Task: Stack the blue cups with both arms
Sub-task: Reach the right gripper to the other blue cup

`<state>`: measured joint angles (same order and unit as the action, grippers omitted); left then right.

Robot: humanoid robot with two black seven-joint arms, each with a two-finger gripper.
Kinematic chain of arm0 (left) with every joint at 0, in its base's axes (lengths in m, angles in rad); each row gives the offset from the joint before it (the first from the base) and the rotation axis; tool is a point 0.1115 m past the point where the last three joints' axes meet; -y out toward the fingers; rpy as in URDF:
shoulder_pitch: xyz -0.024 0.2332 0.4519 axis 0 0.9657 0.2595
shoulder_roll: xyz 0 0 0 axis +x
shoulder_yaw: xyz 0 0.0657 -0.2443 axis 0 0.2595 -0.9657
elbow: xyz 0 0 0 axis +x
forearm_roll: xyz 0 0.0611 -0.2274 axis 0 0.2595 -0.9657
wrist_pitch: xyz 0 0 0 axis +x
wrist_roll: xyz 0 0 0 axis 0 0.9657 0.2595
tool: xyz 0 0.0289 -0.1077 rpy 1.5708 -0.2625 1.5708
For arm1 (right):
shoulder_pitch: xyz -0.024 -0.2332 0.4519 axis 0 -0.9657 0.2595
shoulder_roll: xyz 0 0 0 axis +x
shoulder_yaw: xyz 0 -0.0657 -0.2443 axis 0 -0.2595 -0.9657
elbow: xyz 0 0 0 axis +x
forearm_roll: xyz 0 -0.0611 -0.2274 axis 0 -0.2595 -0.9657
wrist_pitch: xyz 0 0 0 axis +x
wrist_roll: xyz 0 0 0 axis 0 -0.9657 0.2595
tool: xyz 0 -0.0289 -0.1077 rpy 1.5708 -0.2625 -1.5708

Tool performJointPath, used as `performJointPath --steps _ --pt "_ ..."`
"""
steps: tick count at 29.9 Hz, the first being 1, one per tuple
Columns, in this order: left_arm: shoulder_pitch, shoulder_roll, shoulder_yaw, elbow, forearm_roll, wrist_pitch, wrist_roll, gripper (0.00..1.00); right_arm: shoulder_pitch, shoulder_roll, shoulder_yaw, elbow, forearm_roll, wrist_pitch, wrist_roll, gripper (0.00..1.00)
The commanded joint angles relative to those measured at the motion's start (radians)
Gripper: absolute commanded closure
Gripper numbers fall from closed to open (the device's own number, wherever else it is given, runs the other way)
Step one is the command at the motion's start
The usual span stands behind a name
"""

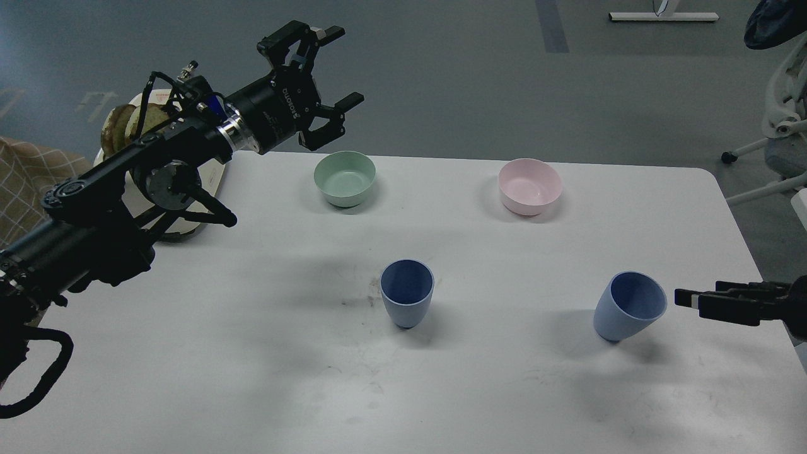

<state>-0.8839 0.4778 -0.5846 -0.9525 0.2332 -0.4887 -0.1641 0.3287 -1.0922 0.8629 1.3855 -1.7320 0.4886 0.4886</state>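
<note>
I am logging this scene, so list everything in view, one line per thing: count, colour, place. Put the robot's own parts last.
Blue cups: two, periwinkle blue; one upright at the table's middle, one upright toward the right.
Green bowl: one, mint green, far side of the table, left of centre.
Pink bowl: one, pale pink, far side, right of centre.
Table: one, white, fills the lower view.
Office chair: one, white, on the floor at far right.
Left gripper: one, black, open, raised above the table's far left corner.
Right gripper: one, black, at the right edge beside the right cup, apart from it; open or shut unclear.
</note>
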Motion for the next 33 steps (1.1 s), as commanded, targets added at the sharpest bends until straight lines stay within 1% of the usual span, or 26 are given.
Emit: performJointPath --steps 1,3,5,7,11,13,14,17,19,25,33 --pt "0.002 0.002 0.0 0.0 0.0 0.0 0.0 0.02 0.09 0.02 -0.045 -0.032 -0.001 0.0 0.0 0.02" --pt "0.008 0.002 -0.001 0.0 0.0 0.0 0.0 0.02 0.131 0.026 -0.079 -0.049 -0.001 0.0 0.0 0.02" --pt "0.014 0.005 -0.001 0.0 0.0 0.0 0.0 0.02 0.231 0.031 -0.16 -0.08 -0.001 0.0 0.0 0.02" --pt "0.014 0.005 -0.001 0.0 0.0 0.0 0.0 0.02 0.283 0.038 -0.206 -0.094 -0.001 0.0 0.0 0.02" --pt "0.014 0.005 -0.001 -0.002 0.0 0.0 0.0 0.02 0.462 0.063 -0.37 -0.098 0.002 0.0 0.0 0.02" --pt "0.014 0.004 -0.001 0.0 0.0 0.0 0.0 0.02 0.528 0.074 -0.425 -0.102 0.002 0.0 0.0 0.02" --pt "0.014 0.004 -0.001 0.0 0.0 0.0 0.0 0.02 0.529 0.074 -0.426 -0.102 0.002 0.0 0.0 0.02" --pt "0.022 -0.004 -0.001 0.0 0.0 0.0 0.0 0.02 0.637 0.091 -0.534 -0.103 0.002 0.0 0.0 0.02" --pt "0.028 -0.014 -0.001 0.0 0.0 0.0 0.001 0.02 0.726 0.092 -0.652 -0.098 0.0 0.0 0.0 0.02" --pt "0.025 -0.013 -0.001 0.0 0.0 0.0 0.001 0.02 0.828 0.086 -0.849 -0.085 -0.015 0.0 0.0 0.01" --pt "0.026 -0.007 -0.001 -0.002 0.0 0.0 0.001 0.02 0.829 0.091 -0.9 -0.077 -0.029 0.0 0.0 0.01"
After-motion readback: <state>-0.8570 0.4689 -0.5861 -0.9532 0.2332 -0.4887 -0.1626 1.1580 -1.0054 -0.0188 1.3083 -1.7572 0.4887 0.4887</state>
